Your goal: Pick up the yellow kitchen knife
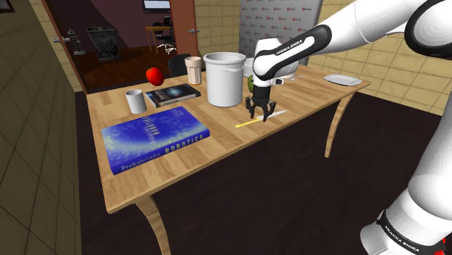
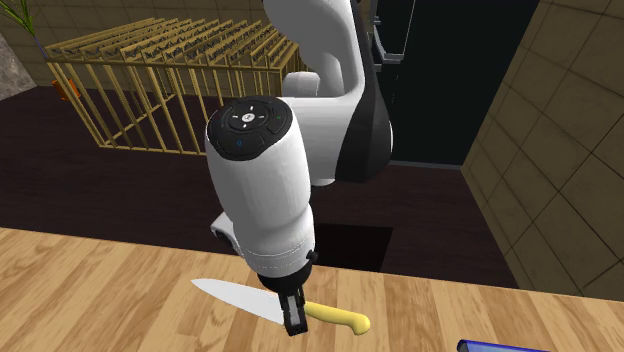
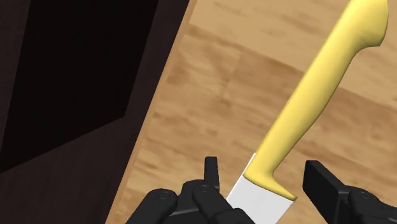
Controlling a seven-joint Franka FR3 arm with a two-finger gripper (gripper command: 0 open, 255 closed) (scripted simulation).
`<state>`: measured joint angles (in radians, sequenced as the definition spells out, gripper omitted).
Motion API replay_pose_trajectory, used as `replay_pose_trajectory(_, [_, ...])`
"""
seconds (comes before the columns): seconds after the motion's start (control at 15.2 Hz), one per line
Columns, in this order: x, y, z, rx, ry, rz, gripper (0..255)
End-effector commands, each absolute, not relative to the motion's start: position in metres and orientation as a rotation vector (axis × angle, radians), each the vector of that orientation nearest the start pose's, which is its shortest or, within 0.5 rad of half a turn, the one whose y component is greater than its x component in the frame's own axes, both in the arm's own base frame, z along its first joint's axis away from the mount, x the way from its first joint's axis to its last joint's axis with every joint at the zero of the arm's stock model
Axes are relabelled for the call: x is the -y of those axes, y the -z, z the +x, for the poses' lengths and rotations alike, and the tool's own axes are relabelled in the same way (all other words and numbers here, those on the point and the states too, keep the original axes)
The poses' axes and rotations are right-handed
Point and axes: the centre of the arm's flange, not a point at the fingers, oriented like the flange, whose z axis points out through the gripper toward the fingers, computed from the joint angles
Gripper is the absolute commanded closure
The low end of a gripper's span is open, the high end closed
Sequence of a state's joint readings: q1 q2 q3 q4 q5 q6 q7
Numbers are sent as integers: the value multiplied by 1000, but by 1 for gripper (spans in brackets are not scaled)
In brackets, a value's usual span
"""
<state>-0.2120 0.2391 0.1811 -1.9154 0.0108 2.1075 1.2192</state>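
Yellow-handled knife (image 1: 248, 123) lay flat on the wooden bench (image 1: 217, 156), in front of the white pot (image 1: 223, 78) and close to the bench edge. Gripper (image 1: 262, 116) stood low over it, fingers apart (open, clasping nothing), straddling the spot where the white blade met the handle. Wrist view: one finger (image 3: 210, 170) just beside the blade, the other clear of the handle. Blue book (image 1: 153, 138) lay well apart, toward the shoulder view's left.

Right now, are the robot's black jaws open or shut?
Open: the black jaws stand apart, with the yellow-handled, white-bladed kitchen knife lying between them.
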Motion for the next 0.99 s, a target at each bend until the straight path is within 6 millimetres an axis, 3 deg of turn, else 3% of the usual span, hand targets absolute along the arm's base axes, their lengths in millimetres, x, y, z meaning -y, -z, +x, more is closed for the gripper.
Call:
replay_pose_trajectory(0.0, [23,-368,603,-1839,-101,-2522,255])
replay_pose_trajectory(0.53, [23,-368,604,-1839,-101,-2522,255])
replay_pose_trajectory(0.92, [23,-400,604,-1839,-101,-2522,255])
